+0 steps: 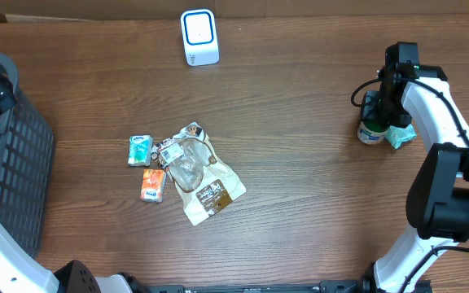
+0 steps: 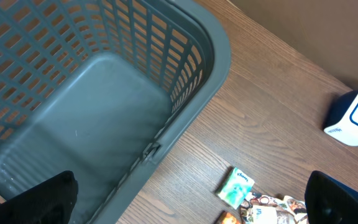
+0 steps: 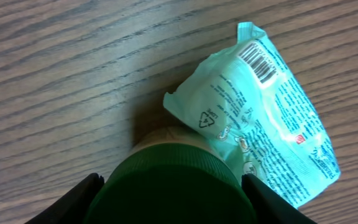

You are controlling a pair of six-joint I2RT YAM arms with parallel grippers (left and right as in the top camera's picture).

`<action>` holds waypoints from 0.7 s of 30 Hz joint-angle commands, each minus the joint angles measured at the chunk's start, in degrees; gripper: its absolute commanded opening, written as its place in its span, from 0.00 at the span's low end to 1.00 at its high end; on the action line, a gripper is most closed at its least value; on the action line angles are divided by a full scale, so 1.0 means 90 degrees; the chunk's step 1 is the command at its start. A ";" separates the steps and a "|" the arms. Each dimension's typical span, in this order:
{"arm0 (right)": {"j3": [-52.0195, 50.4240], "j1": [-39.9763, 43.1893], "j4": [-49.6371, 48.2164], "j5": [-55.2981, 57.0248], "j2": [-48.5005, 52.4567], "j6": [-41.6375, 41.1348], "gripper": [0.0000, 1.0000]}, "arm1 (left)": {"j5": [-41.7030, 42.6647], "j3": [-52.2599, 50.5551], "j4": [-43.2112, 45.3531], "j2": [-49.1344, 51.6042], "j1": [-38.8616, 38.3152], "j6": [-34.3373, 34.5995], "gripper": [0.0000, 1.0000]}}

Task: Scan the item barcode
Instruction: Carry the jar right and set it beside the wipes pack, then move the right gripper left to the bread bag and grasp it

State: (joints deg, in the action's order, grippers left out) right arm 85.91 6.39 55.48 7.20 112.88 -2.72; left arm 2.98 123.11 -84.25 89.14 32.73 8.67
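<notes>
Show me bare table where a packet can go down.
Bare wood between scanner and jar, and the wide front stretch right of the pile. Crowded: around the pile, and where jar meets teal packet.

One white scanner (image 1: pixel 199 37) at the far edge. One grey basket (image 1: pixel 24 163) at the left. Two teal packets: the middle teal packet (image 1: pixel 140 150) and the right teal packet (image 1: pixel 400 137). One orange packet (image 1: pixel 153 185), one crinkled bag (image 1: pixel 210 191), one small printed packet (image 1: pixel 168 151). One green-capped bottle (image 1: pixel 370 130) at the right.
</notes>
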 commanded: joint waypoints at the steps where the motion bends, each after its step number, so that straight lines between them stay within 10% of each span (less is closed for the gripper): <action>1: -0.0182 0.0012 0.0010 -0.0340 0.0284 -0.0036 0.36 | 0.0000 0.0083 0.0010 -0.0044 0.0017 0.0063 1.00; 3: -0.0182 0.0012 0.0015 -0.0342 0.0284 -0.0036 0.55 | 0.0000 0.0083 0.0010 -0.0044 0.0017 0.0063 1.00; 4: -0.0182 0.0012 0.0022 -0.0338 0.0284 -0.0036 0.93 | 0.0000 0.0083 0.0010 -0.0044 0.0017 0.0063 1.00; 5: -0.0180 0.0012 0.0041 -0.0335 0.0282 -0.0034 1.00 | 0.0000 0.0083 0.0010 -0.0044 0.0017 0.0063 0.99; 16: 0.1100 0.0000 0.1319 -0.0403 -0.0070 -0.0061 1.00 | 0.0000 0.0083 0.0010 -0.0044 0.0017 0.0063 1.00; 21: 0.2186 -0.0075 0.2344 -0.2392 -0.0408 -0.0219 1.00 | 0.0000 0.0083 0.0010 -0.0044 0.0017 0.0063 0.99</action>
State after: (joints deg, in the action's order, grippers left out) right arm 100.07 6.33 74.06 -1.08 113.65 -3.36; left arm 3.01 123.11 -84.25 89.14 32.73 8.67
